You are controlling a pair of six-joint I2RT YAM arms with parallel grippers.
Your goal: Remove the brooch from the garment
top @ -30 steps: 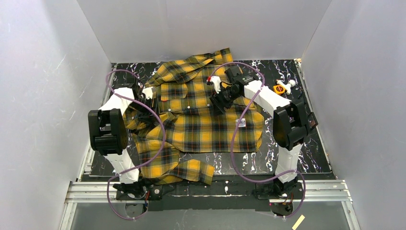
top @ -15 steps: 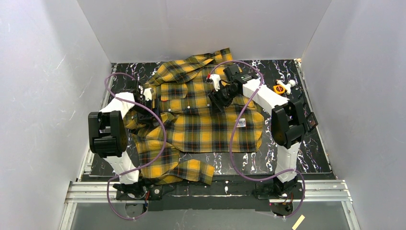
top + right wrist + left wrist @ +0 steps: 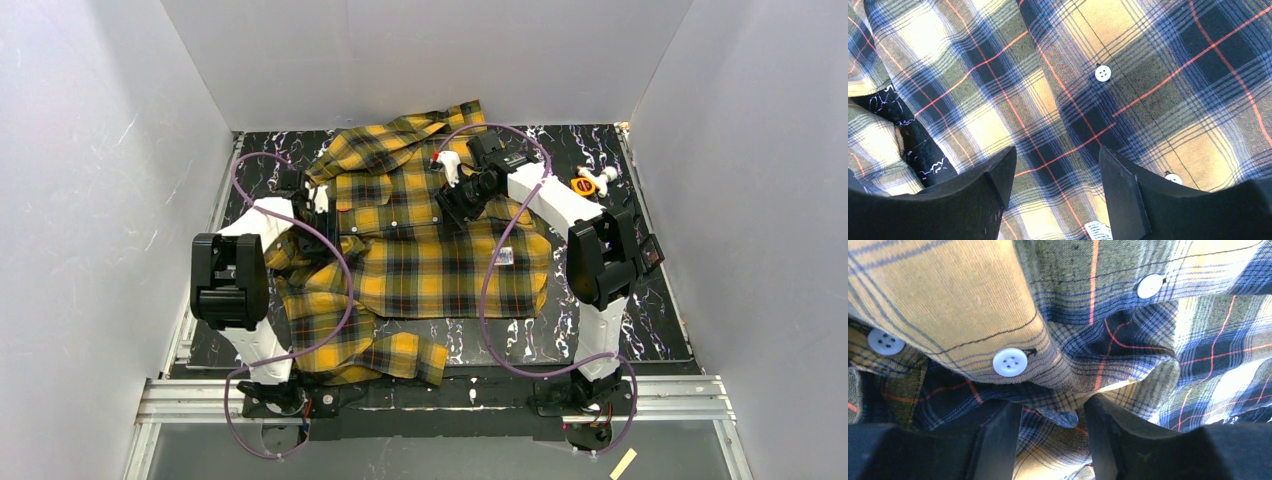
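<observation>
The left gripper [image 3: 316,198] now sits farther from its base and further inward over the garment [image 3: 420,265] than a second ago; the right gripper [image 3: 462,200] also sits slightly farther out.

I count 1 plaid shirt [image 3: 420,260], 2 arms [image 3: 232,280], 1 orange-white obj [image 3: 588,183] on table [image 3: 660,330]. L wrist cam: 3 white btns [image 3: 1009,361]; R wrist cam: 2.

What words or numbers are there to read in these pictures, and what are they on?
The small white label on the garment: there is print on it, but too small and blurred to read.
No other words, numbers or signs can be read in any view.
</observation>
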